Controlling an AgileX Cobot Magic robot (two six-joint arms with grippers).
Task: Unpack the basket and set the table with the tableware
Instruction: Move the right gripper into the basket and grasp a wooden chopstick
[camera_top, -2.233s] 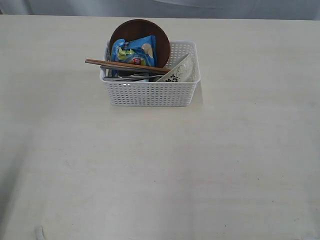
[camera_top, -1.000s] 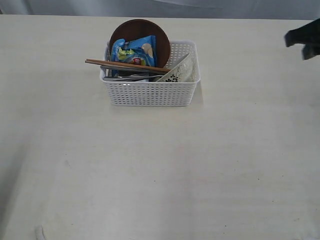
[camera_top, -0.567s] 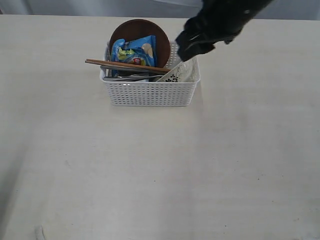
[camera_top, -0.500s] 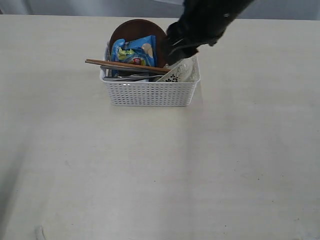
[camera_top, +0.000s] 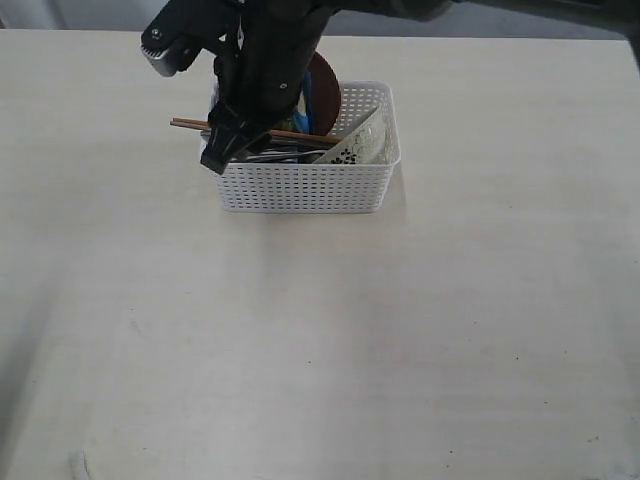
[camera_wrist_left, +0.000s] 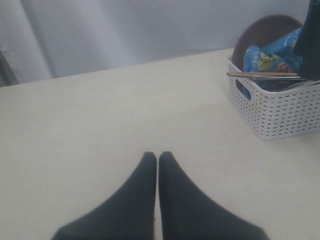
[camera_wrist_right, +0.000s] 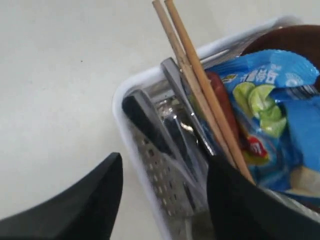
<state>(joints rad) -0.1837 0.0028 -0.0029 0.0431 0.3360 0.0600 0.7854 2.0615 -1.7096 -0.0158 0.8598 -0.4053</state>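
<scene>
Exterior cam: high, angled down over the table (camera_top: 420, 340), basket (camera_top: 300, 187) mid-far. Left wrist cam: low, looking across the table, basket well off. Right wrist cam: close above the basket's chopsticks (camera_wrist_right: 197, 90) end. All three share the basket.

Left claw (camera_wrist_left: 157, 156) and right claw (camera_wrist_right: 165, 167) look matte black.
</scene>
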